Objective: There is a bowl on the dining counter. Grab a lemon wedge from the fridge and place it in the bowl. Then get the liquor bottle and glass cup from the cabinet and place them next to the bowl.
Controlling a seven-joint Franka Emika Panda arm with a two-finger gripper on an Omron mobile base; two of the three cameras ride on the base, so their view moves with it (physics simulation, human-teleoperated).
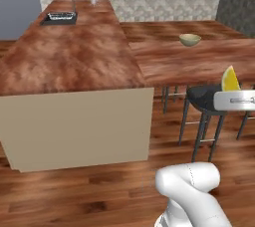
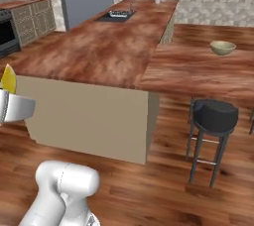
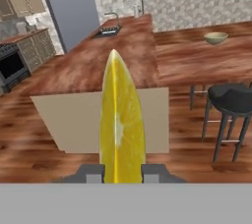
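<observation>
Arm raised clear of the floor, hand level, aimed forward across the kitchen toward the counters. Gripper (image 3: pixel 122 173) clamped on lemon wedge (image 3: pixel 121 125): one dark fingertip (image 3: pixel 92 174) pressed against each flat side, wedge upright between them, pointed end rising well above the tips, rind edge on. Same wedge (image 1: pixel 229 79) visible in the left base view as a yellow slice standing above the white hand at the right edge; in the right base view, wedge (image 2: pixel 9 79) at the left edge, again above the hand.

Bowl (image 3: pixel 216 38) well beyond the fingers and off to their right in the hand view, sitting on the dining counter (image 3: pixel 197 58), apart from everything else on it. Bowl (image 1: pixel 190 40) pale green, upright, seen in the left base view as well, and in the right base view (image 2: pixel 222 47).

Directly ahead of the fingers: island counter (image 3: pixel 98 70) with its beige end panel facing the hand, standing between gripper and the far wall. Sink (image 3: pixel 107 31) with faucet at the far end of that island. Black stool (image 3: pixel 230 101) to the right of the fingers, tucked beside the dining counter, below and nearer than the bowl. Fridge (image 3: pixel 71 7) far ahead to the left; stove (image 3: pixel 12 66) at the left edge.
</observation>
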